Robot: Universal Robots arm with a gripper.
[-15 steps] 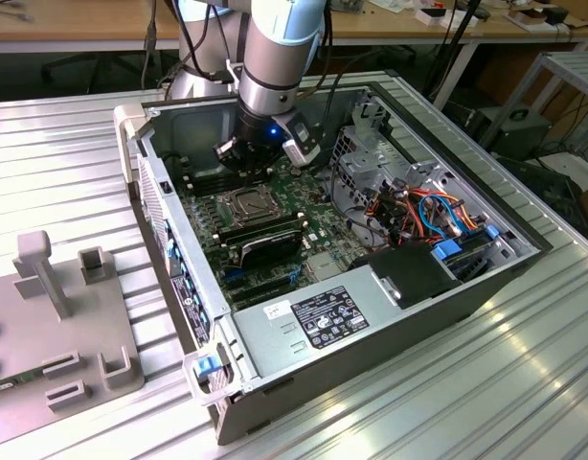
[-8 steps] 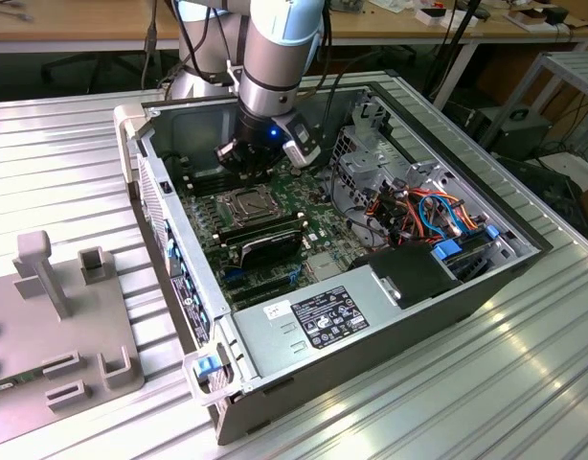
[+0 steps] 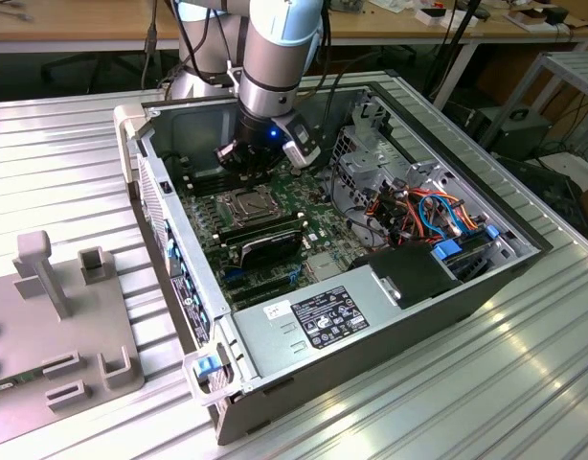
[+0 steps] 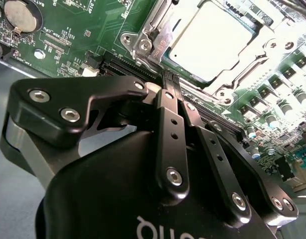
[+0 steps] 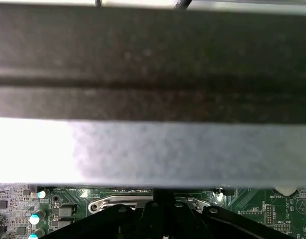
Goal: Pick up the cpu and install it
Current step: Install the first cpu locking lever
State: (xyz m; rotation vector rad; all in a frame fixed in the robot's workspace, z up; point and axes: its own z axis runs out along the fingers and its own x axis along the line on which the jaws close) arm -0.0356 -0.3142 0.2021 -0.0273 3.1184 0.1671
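One robot arm [image 3: 275,57] reaches down into one open computer case [image 3: 371,240] that lies on its side on a ribbed metal tabletop [image 3: 74,163]. Its pincer [image 3: 244,158] hangs low over the green motherboard [image 3: 275,240], just behind the single metal-framed socket [image 3: 248,204] as the exterior view shows it. In the second wrist view the pincer [image 4: 169,79] has its two black fingers [image 4: 172,124] drawn tight together with no gap between the tips and nothing visibly held; the tips sit right at the socket's edge. The one cpu [image 4: 210,42], a flat grey square, lies inside the socket frame [image 4: 158,35] in that view, seated in its recess and apart from the fingertips. One round coin battery [image 4: 18,15] sits on the board well away from the socket. In the first wrist view the case wall [image 5: 153,64] stands close, with the socket frame [image 5: 123,201] and the closed pincer [image 5: 164,196] below it. On the exterior view's left, one grey fixture plate [image 3: 55,326] with several upright blocks rests on the tabletop beside the case.
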